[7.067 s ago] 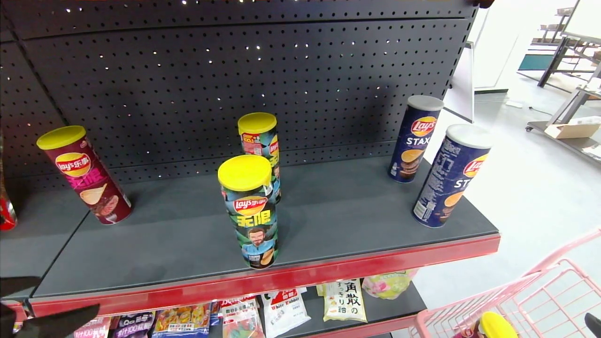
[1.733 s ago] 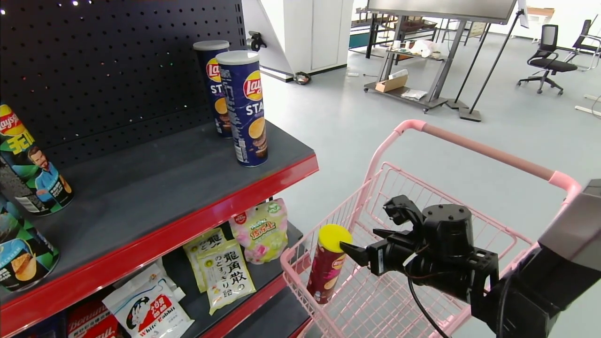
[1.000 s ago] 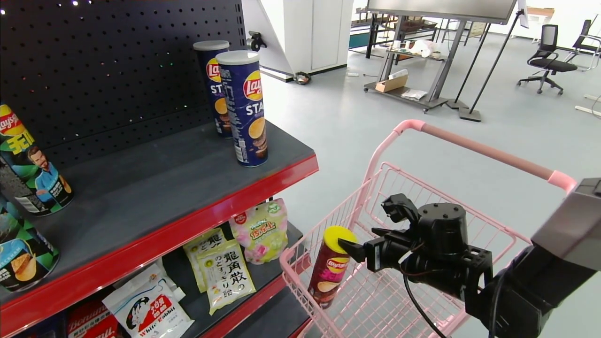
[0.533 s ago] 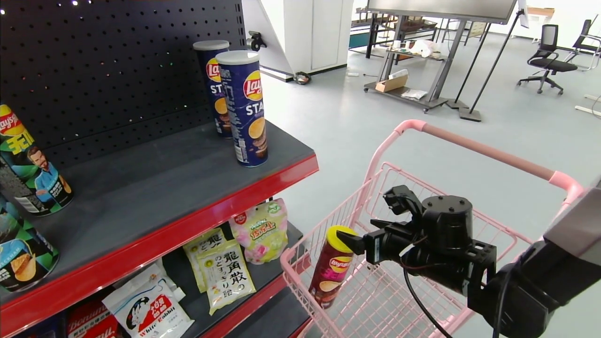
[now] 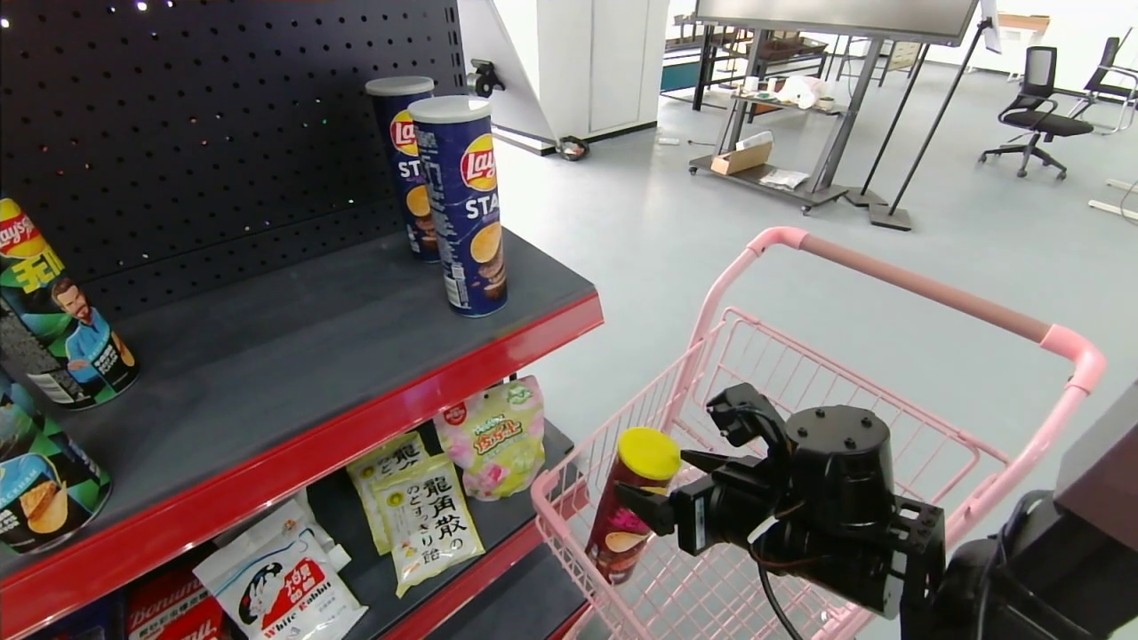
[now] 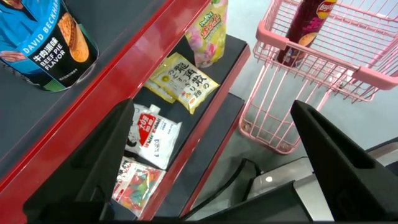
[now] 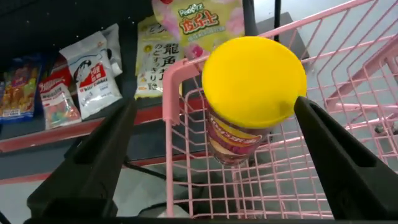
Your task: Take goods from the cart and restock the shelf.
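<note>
step: grasp can (image 5: 613, 542) in cart (image 5: 916, 284) | right tool (image 5: 662, 484): wide, straddling lid (image 7: 254, 81) | do: centre, drop below lid, close on body, lift straight clear of rim

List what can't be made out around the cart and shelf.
- Maroon can: lower body. In the head view it sits behind the cart wires and the right gripper; in the right wrist view it is under its own lid.
- Cart's floor: head view, blocked by the right gripper.
- Green cans: cut off by the head view's left edge.
</note>
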Robot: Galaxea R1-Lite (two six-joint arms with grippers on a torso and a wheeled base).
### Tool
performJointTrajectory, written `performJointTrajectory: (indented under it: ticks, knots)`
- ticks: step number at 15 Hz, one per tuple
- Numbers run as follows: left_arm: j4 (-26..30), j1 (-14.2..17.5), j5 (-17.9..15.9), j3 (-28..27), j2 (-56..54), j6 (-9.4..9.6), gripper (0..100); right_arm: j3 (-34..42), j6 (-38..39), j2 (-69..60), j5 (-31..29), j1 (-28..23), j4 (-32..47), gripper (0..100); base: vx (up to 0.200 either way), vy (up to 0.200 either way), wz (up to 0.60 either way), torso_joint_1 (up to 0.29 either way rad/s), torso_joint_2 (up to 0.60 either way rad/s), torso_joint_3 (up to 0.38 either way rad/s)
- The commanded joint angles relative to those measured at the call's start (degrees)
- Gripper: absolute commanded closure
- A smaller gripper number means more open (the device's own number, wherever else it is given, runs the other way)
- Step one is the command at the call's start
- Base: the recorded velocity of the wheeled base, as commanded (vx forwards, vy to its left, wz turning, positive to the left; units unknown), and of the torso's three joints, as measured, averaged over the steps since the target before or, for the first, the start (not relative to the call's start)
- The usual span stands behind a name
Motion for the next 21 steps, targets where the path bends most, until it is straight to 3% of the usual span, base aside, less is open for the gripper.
performJointTrajectory:
  ticks: [1,19,20,21]
  knots:
    - [0.0,0.0,0.0,0.0,0.0,0.01,0,0.9,0.5,1.7,-0.8,0.7,0.2,0,0.000,0.000,0.00,0.000,0.00,0.000]
    - [-0.1,0.0,-0.1,-0.1,0.2,0.01,0,-8.4,0.7,13.4,-3.9,0.9,-0.6,0,0.000,0.000,0.00,0.000,0.00,0.000]
    - [-0.1,0.0,-0.1,-0.1,0.2,0.01,0,-8.5,0.7,14.0,-4.0,0.9,-1.6,100,0.000,0.000,0.00,0.000,0.00,0.000]
    - [-0.2,0.0,-0.1,-0.1,0.2,0.01,0,-8.0,0.6,14.3,-4.1,0.9,-2.3,100,0.000,0.000,0.00,0.000,0.00,0.000]
